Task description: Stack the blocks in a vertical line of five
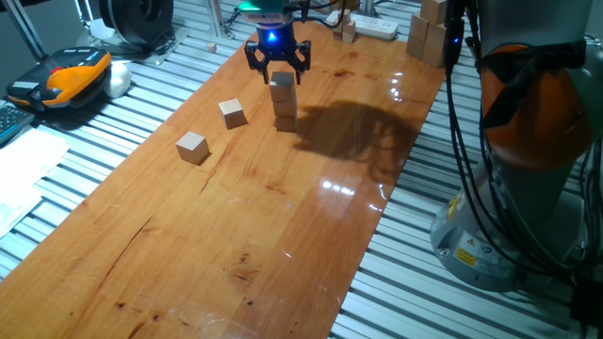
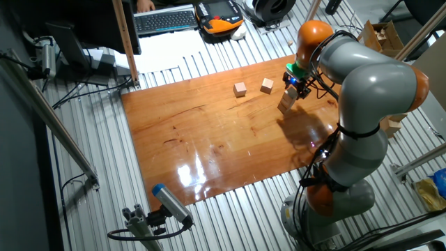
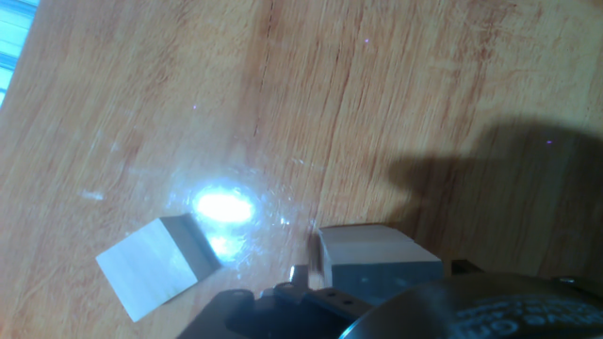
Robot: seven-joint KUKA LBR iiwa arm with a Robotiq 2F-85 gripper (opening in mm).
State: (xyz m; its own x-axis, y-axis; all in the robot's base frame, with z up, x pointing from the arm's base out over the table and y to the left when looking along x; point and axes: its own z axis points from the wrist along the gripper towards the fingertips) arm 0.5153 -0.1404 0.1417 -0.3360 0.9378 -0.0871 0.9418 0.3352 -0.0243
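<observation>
Your gripper (image 1: 277, 64) sits open just above a three-block stack (image 1: 284, 104) at upper centre, gripping nothing; two loose blocks (image 1: 232, 113) (image 1: 192, 147) lie to its left.

Colours only
Blocks (image 1: 284, 102) light tan, plain wood; desk (image 1: 236, 235) glossy orange-brown with dark grain streaks; tool (image 1: 276, 56) black with blue glow; arm (image 2: 362, 77) grey with orange joints.
</observation>
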